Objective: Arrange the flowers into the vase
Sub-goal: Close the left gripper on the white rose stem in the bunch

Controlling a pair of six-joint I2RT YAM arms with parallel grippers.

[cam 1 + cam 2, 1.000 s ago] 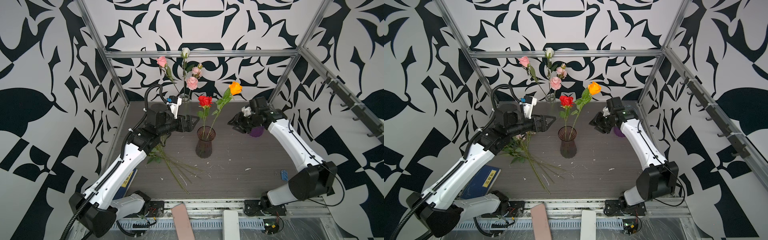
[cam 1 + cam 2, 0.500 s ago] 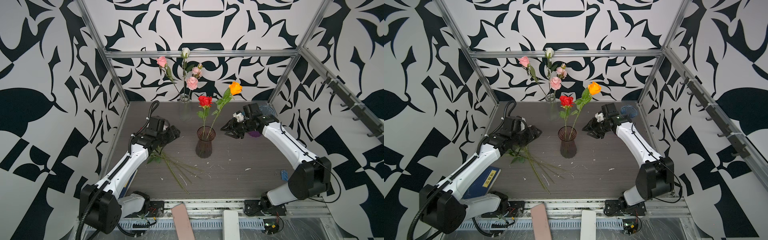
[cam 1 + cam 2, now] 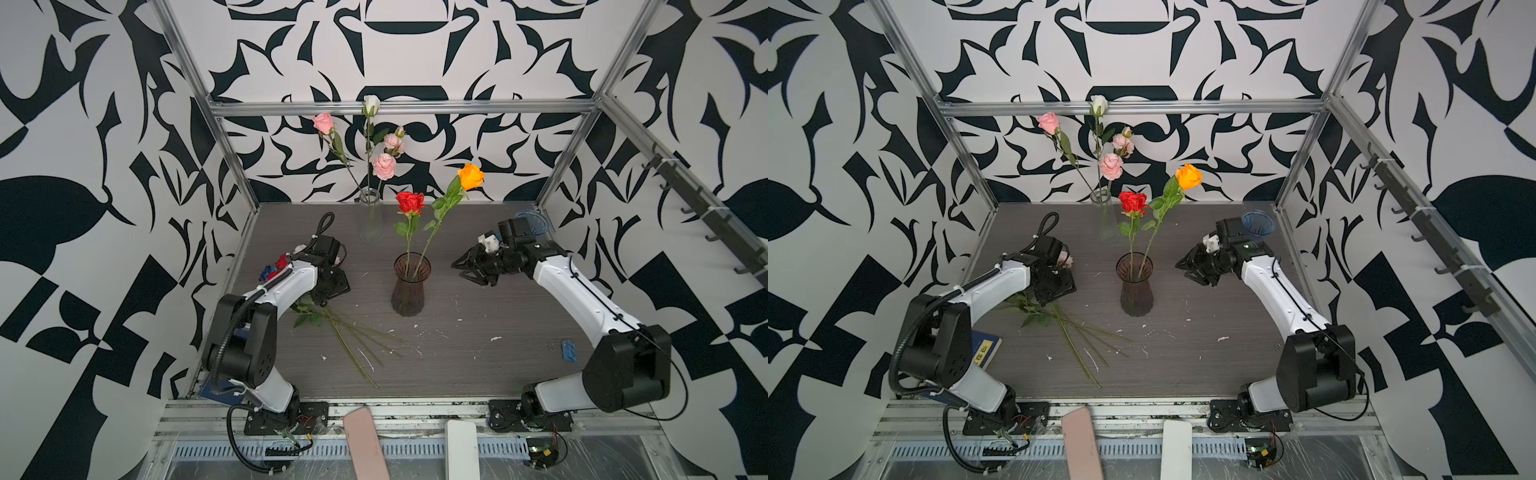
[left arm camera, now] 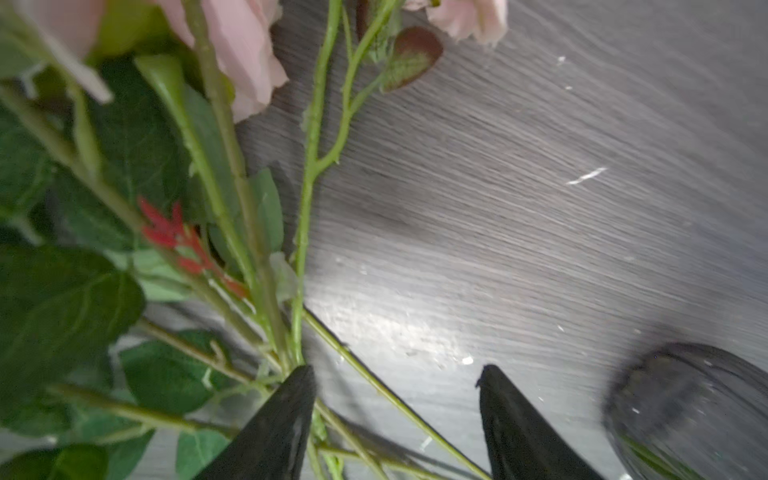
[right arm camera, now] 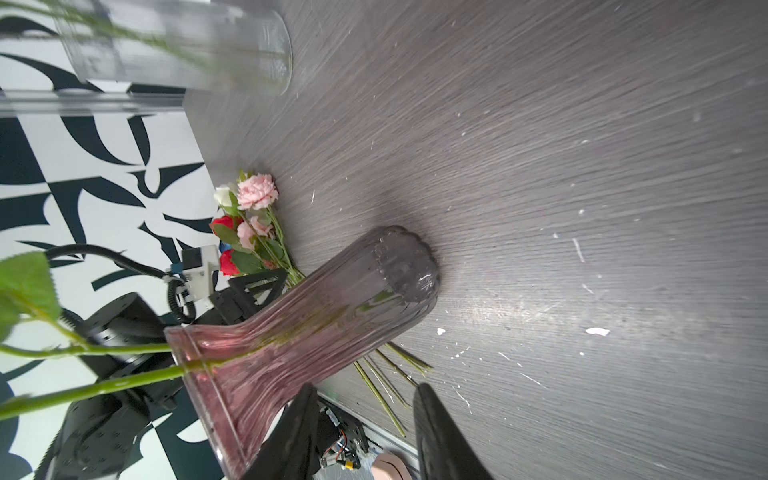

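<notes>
Two top views come first. Most of the loose flowers on the near-left part of the table lie hidden under my left arm. Only their bare green stems fanning toward the near edge, a few leaves, and scraps of red and blue bloom by the left wall show. My left end effector points down onto that heap with the forearm low, and from up here I cannot make out its fingers. The ribbed purple vase stands upright mid-table holding a red rose and a taller orange rose. My right end effector hovers right of the vase near rim height. It is aimed at the vase, spread and empty. A clear vase of pink and white blooms stands at the far edge.

From the left wrist, everything is soft with blur. My two dark fingers are spread. One rests against the bundle of stems, and several stems cross the table between them, unpinched. Pale pink blooms are cut off by the frame, and the purple vase is only a dark smear.

From the right wrist, the fingers stand parted with loose stem ends and the table's near edge showing between them. The purple vase is close ahead, its two stems visible through the glass and the rose heads out of frame. Beyond it lie the heap's heads, ruffled pink, white and red.
</notes>
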